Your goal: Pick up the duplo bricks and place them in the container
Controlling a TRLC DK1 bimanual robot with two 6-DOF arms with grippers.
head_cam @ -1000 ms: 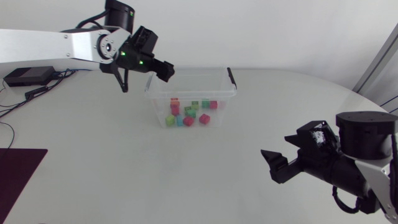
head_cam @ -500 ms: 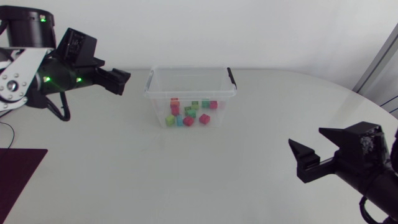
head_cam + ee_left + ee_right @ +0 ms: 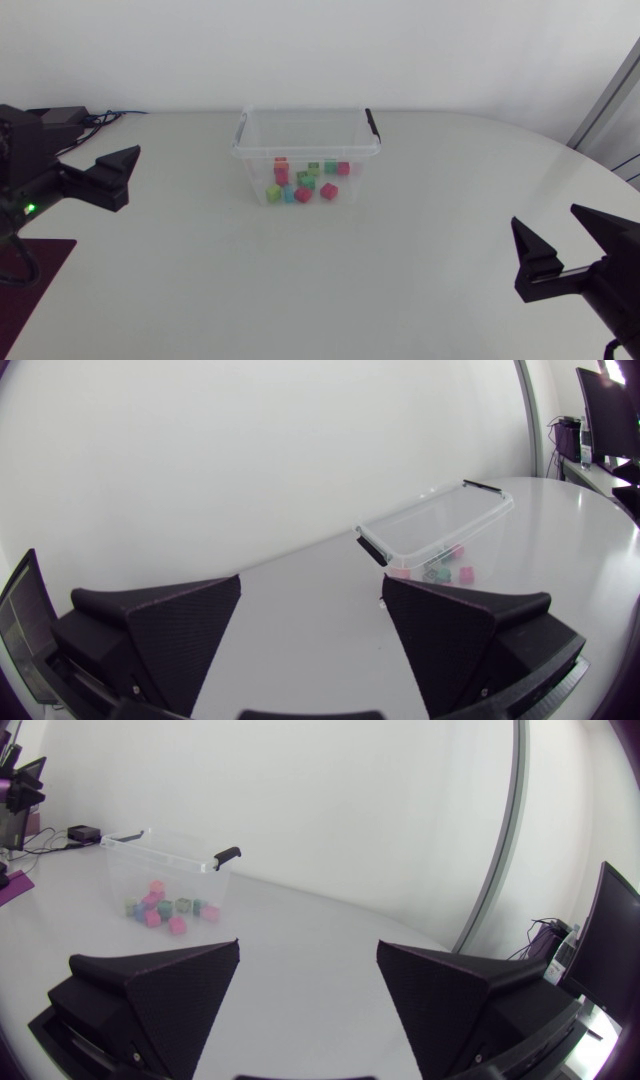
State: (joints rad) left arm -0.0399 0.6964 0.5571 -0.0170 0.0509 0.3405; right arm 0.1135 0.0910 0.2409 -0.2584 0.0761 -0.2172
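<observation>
The duplo bricks (image 3: 305, 183) lie inside the container (image 3: 240, 140) near the table's (image 3: 400, 250) far edge; I see none outside. My left pincer (image 3: 312, 600) and right pincer (image 3: 547, 228) gape wide, empty, well apart from it. A needless reach could shove the container.

White counter (image 3: 420, 230) is spreading across the whole head view, matte and plain, its edge curving round at the right. Dark maroon mat (image 3: 40, 262) is lying flat on the counter at the near left, running off the view's edge and partly hidden. Small black box (image 3: 62, 115) is sitting at the far left of the counter close to the wall, only part of it showing. Thin cables (image 3: 108, 116) are trailing from beside the box along the counter's back edge. In the right wrist view the box and cables are showing again, far across the counter, small and dim.
</observation>
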